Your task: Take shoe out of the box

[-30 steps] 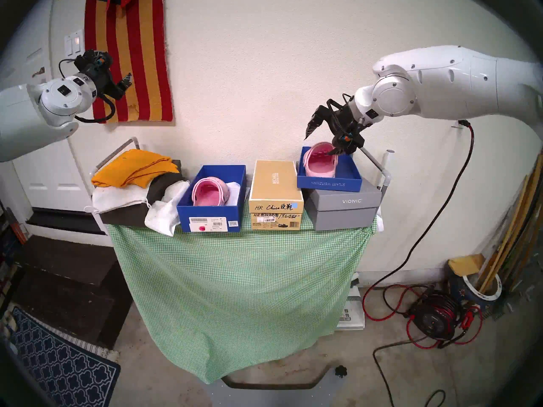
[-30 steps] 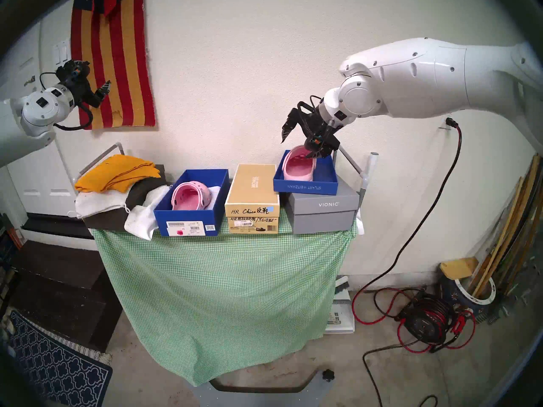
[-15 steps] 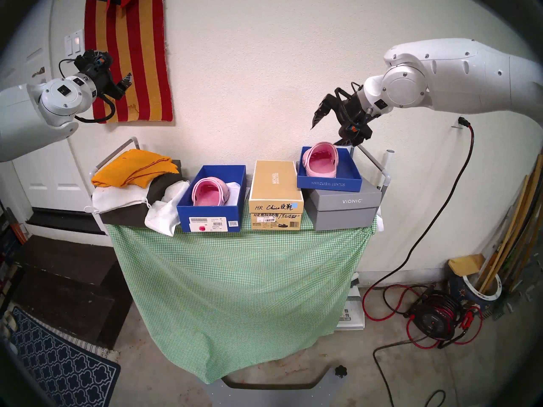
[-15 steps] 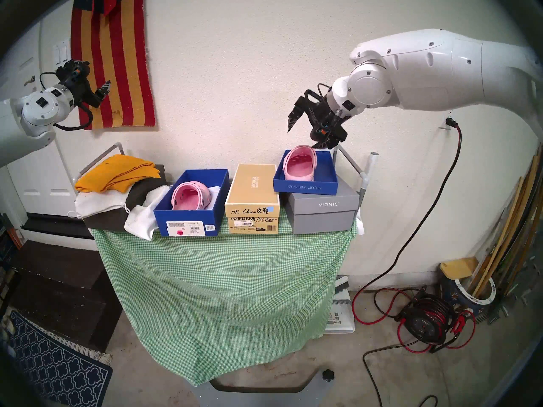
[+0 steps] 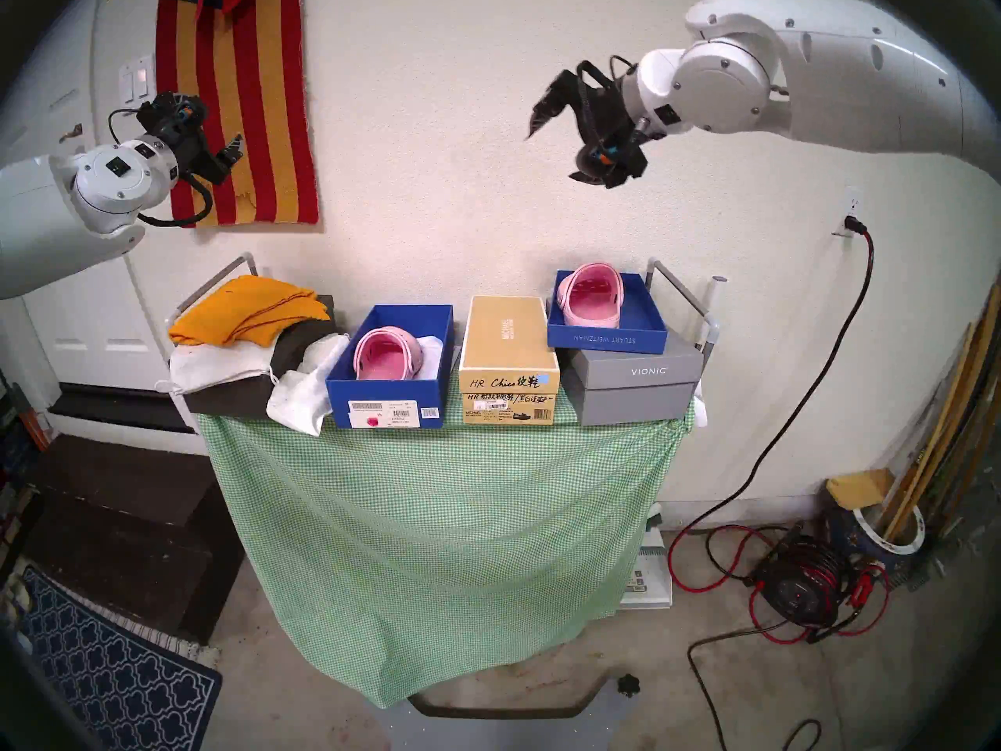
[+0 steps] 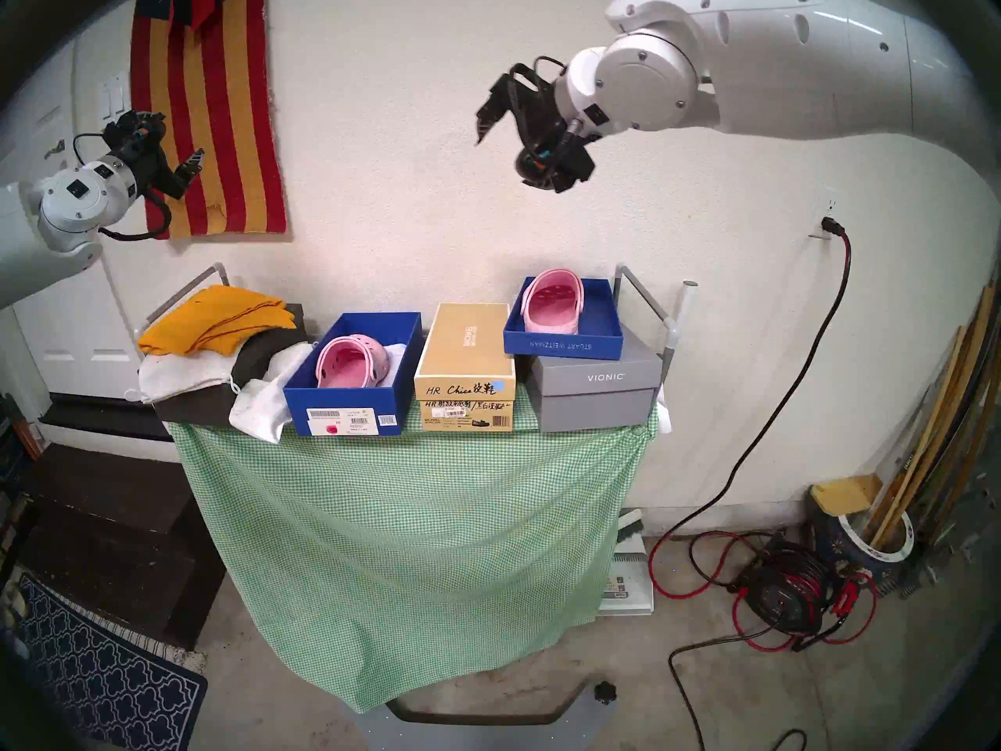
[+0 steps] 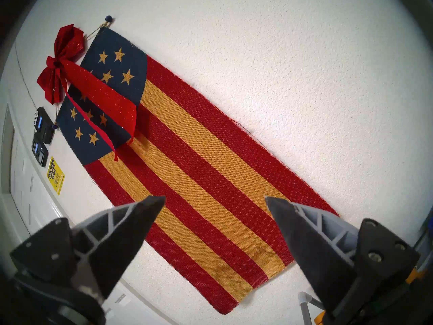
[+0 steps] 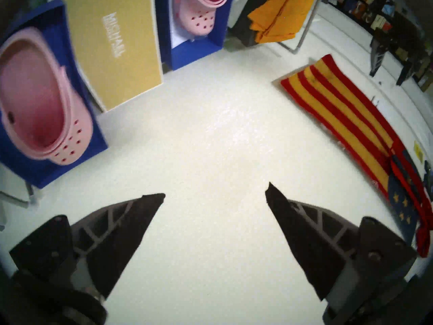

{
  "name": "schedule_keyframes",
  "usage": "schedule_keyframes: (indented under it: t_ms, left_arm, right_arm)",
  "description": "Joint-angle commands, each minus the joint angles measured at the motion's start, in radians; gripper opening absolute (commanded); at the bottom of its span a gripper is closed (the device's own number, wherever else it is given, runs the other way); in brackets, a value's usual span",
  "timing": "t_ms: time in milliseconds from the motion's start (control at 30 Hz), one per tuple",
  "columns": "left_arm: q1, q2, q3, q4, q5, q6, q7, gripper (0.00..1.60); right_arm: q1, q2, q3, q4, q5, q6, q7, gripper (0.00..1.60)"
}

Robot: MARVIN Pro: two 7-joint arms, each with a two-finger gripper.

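Note:
The deep blue box [image 5: 387, 406] [image 6: 346, 408] stands on the green-clothed table, left of centre, with a pink shoe [image 5: 382, 353] [image 6: 352, 362] [image 8: 201, 17] lying in it on white paper. Another pink shoe [image 5: 590, 294] [image 8: 39, 101] lies in the shallow blue tray [image 5: 606, 341] at the right. My right gripper [image 5: 550, 156] [image 6: 501, 162] [image 8: 215, 193] hangs open and empty, high above the tan box and the tray. My left gripper [image 5: 236, 149] [image 7: 215, 200] is open and empty, raised at the far left before the striped flag [image 5: 238, 110].
A tan MICHAEL box [image 5: 509, 343] sits between the blue box and the grey VIONIC box [image 5: 634, 381] that carries the tray. Orange cloth [image 5: 249, 308] and white bags [image 5: 303, 392] are piled at the table's left. Grey rails [image 5: 682, 294] stand at both table ends.
My right gripper has risen, open and empty, from the shoe in the shallow tray to high above the table. That shoe stayed in the tray. The left arm has not moved.

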Motion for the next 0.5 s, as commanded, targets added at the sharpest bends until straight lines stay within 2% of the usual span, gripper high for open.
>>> schedule_keyframes:
  t_ms: [0,267,467]
  left_arm:
    - [0.0,0.0,0.0,0.0,0.0,0.0,0.0,1.6]
    - [0.0,0.0,0.0,0.0,0.0,0.0,0.0,1.6]
    - [0.0,0.0,0.0,0.0,0.0,0.0,0.0,1.6]
  right_arm:
    - [-0.088,-0.109,0.112,-0.008,0.001,0.057,-0.012,1.6]
    - [-0.191,-0.219,0.214,0.102,-0.007,0.128,0.0,1.6]
    - [-0.275,-0.297,0.279,0.148,0.02,0.202,-0.013,1.6]
